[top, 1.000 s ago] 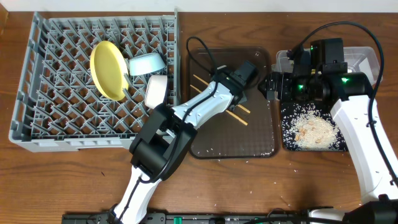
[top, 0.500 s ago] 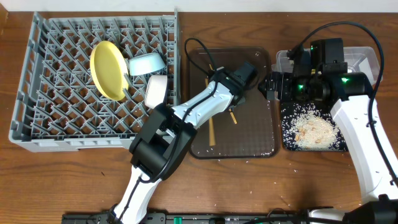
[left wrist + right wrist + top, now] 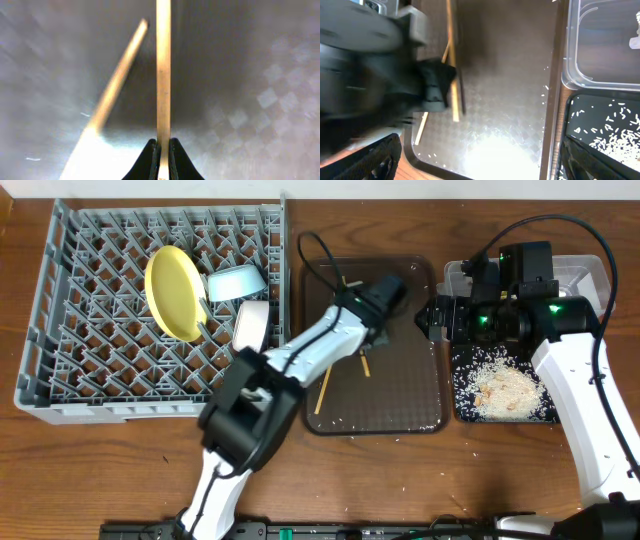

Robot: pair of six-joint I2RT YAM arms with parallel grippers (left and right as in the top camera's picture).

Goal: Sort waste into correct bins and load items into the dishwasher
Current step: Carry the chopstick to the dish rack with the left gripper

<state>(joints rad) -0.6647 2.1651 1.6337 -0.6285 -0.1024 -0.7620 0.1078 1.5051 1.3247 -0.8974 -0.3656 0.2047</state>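
My left gripper (image 3: 367, 348) is over the dark-brown serving tray (image 3: 420, 395) and is shut on one wooden chopstick (image 3: 163, 75), which shows clamped between its jaws (image 3: 163, 150) in the left wrist view. The second chopstick (image 3: 322, 388) lies loose on the tray, also seen in the left wrist view (image 3: 117, 82). My right gripper (image 3: 432, 318) is wide open and empty above the tray's right edge (image 3: 480, 160). The yellow plate (image 3: 175, 292), light-blue bowl (image 3: 237, 281) and a white bowl (image 3: 252, 326) stand in the grey dish rack (image 3: 100, 380).
The shallow black tray (image 3: 462, 412) holds rice grains and tan crumbs (image 3: 505, 390) at the right. The clear tub (image 3: 590, 272) stands behind it. Rice grains lie scattered on the serving tray and on the wooden table by its front edge.
The chopsticks lay side by side on the tray; my left gripper has closed on one and lifted it. The other has slid towards the tray's front left. The right arm has not moved.
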